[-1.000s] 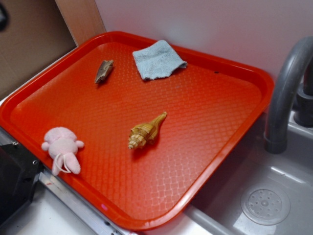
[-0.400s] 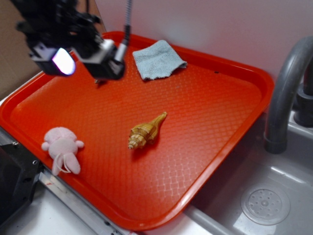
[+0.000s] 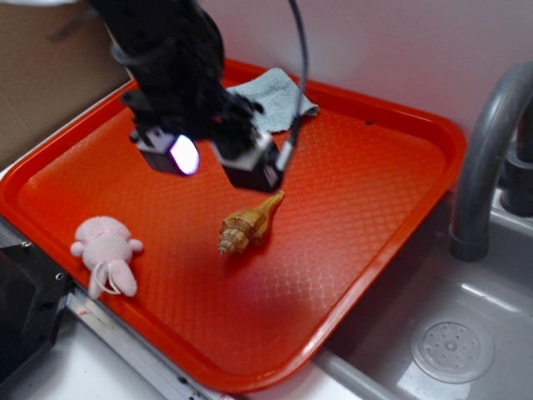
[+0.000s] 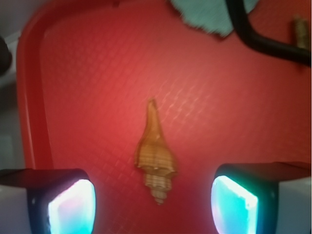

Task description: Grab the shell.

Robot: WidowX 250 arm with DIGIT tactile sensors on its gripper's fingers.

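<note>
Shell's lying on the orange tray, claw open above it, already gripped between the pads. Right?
Not gripped. The wrist view shows the shell lying free on the orange tray, centred in the gap of the open claw, with neither pad touching it. The rest stands.

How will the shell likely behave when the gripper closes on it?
The shell looks rigid, so it probably won't deform. Its glossy, tapering body may slip between the fingers. Lying on its rounded side on the tray, it could roll or pivot if pushed off-centre.
</note>
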